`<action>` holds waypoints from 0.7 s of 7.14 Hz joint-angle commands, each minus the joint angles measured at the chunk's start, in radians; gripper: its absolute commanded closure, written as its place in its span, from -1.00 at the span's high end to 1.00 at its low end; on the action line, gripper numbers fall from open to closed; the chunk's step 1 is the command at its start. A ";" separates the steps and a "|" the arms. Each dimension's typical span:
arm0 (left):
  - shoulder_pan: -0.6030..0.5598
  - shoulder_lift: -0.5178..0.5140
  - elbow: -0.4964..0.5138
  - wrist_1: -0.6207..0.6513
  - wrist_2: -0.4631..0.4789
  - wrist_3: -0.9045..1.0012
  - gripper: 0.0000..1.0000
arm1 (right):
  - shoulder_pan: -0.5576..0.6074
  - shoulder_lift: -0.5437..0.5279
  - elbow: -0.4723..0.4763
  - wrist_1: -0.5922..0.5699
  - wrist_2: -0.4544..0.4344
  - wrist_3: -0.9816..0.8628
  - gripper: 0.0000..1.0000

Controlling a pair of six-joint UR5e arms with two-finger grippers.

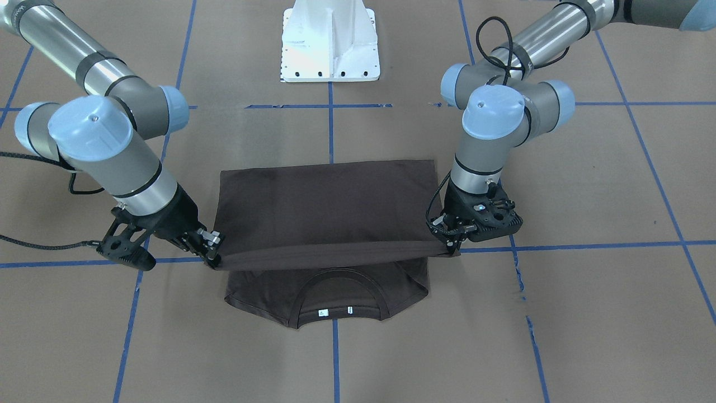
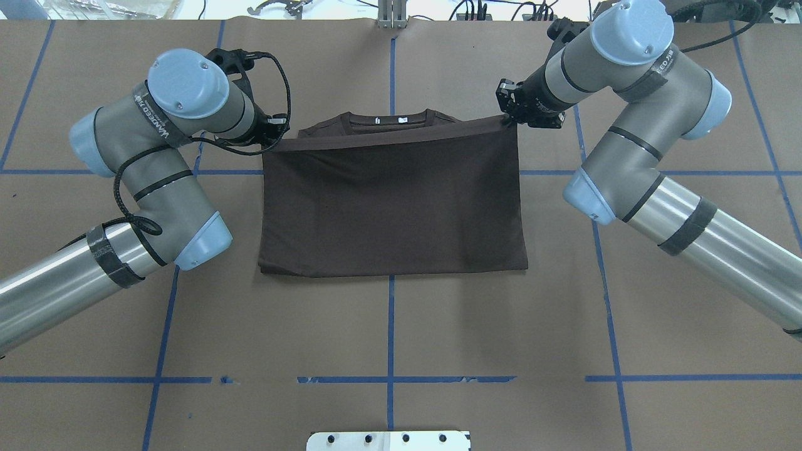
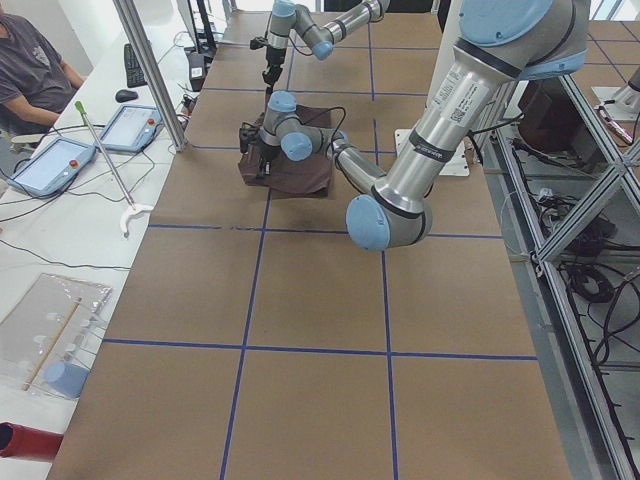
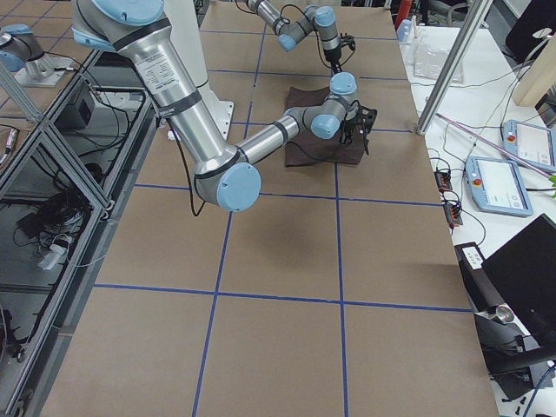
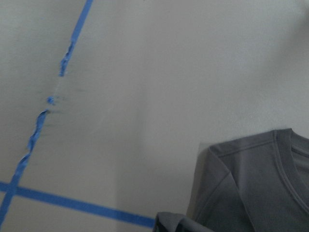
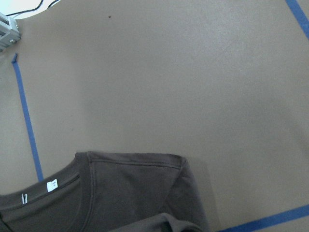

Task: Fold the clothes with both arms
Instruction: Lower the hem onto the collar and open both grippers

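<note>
Garment position: the T-shirt lies on the tabletop directly ahead of the pedestal base. Its folded crease is nearest the base and its collar is farthest from it. My left jaws and right jaws each pinch one corner of the doubled-over upper layer. The held edge is stretched taut between them and runs crosswise to the base. The collar shows uncovered just beyond that edge, away from the base. My left arm and right arm reach equally far. I judge the next travel should go outward from the base, with both arms in step.

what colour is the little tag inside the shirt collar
White; the neck tag shows best in the front-facing view.
</note>
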 commanded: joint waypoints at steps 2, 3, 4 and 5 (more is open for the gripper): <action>-0.005 -0.004 0.100 -0.097 0.002 0.001 -1.00 | 0.005 0.043 -0.100 0.019 -0.001 0.000 -1.00; -0.003 -0.021 0.102 -0.098 0.000 -0.001 -1.00 | 0.005 0.046 -0.100 0.019 -0.002 0.000 -1.00; -0.003 -0.038 0.102 -0.098 0.000 -0.004 -1.00 | 0.005 0.054 -0.100 0.019 -0.001 0.000 -1.00; -0.003 -0.047 0.103 -0.096 0.000 -0.004 -1.00 | 0.004 0.060 -0.099 0.019 -0.001 0.001 -1.00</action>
